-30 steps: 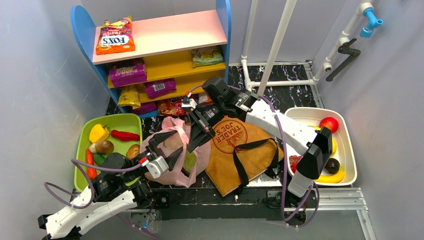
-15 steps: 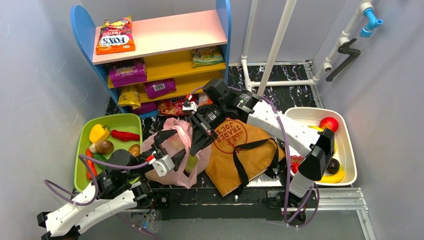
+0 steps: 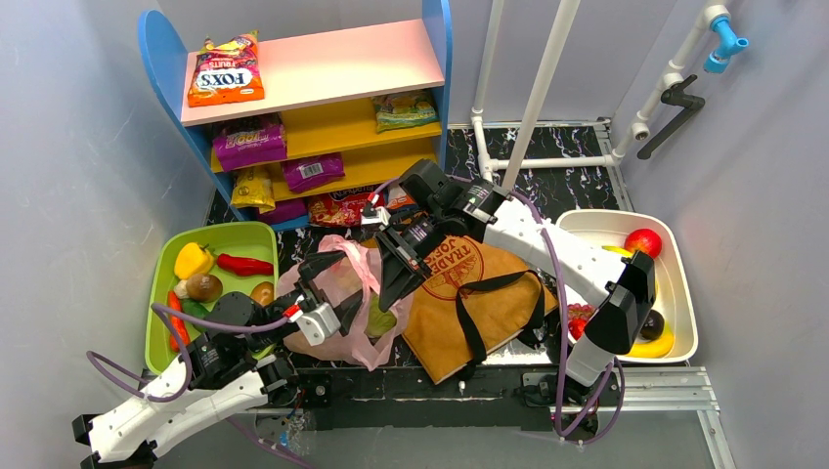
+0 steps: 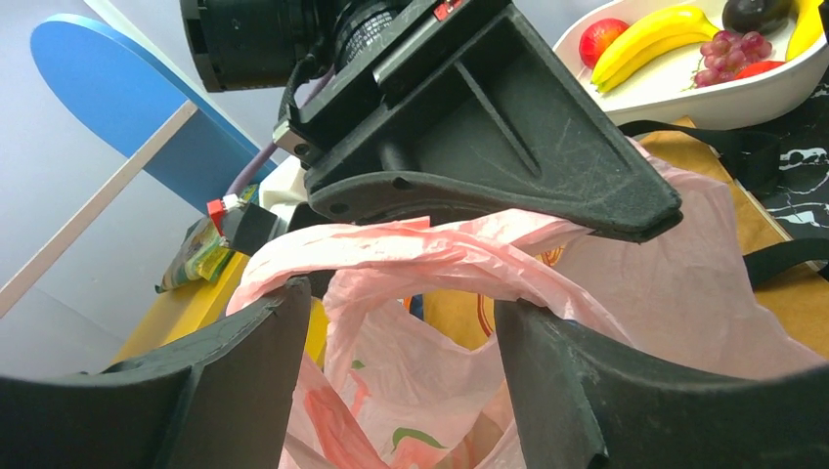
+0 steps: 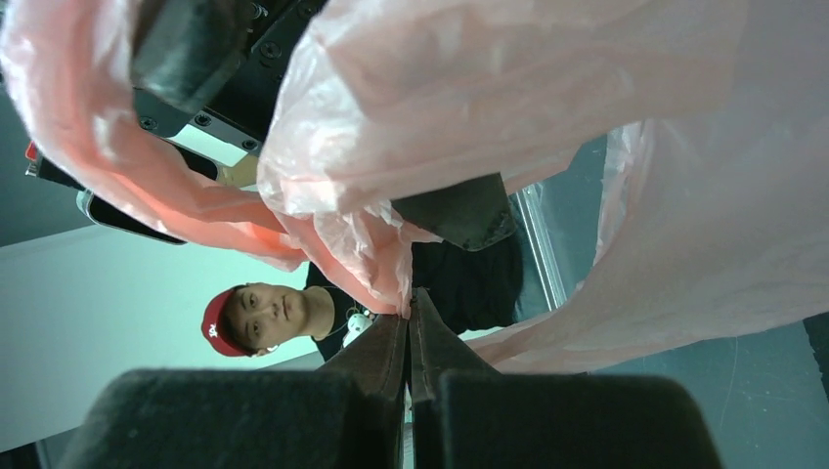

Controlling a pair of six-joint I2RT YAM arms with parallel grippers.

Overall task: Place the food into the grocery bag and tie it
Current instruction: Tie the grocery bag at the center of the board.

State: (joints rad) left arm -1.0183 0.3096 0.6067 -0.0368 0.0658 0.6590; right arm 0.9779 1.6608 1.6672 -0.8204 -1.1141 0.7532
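The pink grocery bag (image 3: 364, 342) lies between the arms, with a green item (image 3: 376, 319) showing through it. My left gripper (image 3: 337, 283) is open. In the left wrist view its spread fingers (image 4: 244, 352) stand inside a handle loop (image 4: 391, 249) that drapes across both tips. My right gripper (image 3: 388, 291) reaches down from the far side and is shut on a pinch of the bag's pink plastic (image 5: 381, 249), seen at its tips (image 5: 408, 301) in the right wrist view. More food sits in the trays and on the shelf.
A brown Trader Joe's bag (image 3: 435, 327) with black straps lies right of the pink bag. A green tray (image 3: 156, 283) of vegetables is on the left and a white tray (image 3: 684, 293) of fruit on the right. A shelf (image 3: 323, 63) with snack packets stands behind.
My left gripper has barely moved. My right gripper has shifted slightly right and toward the near side, still pinching the plastic.
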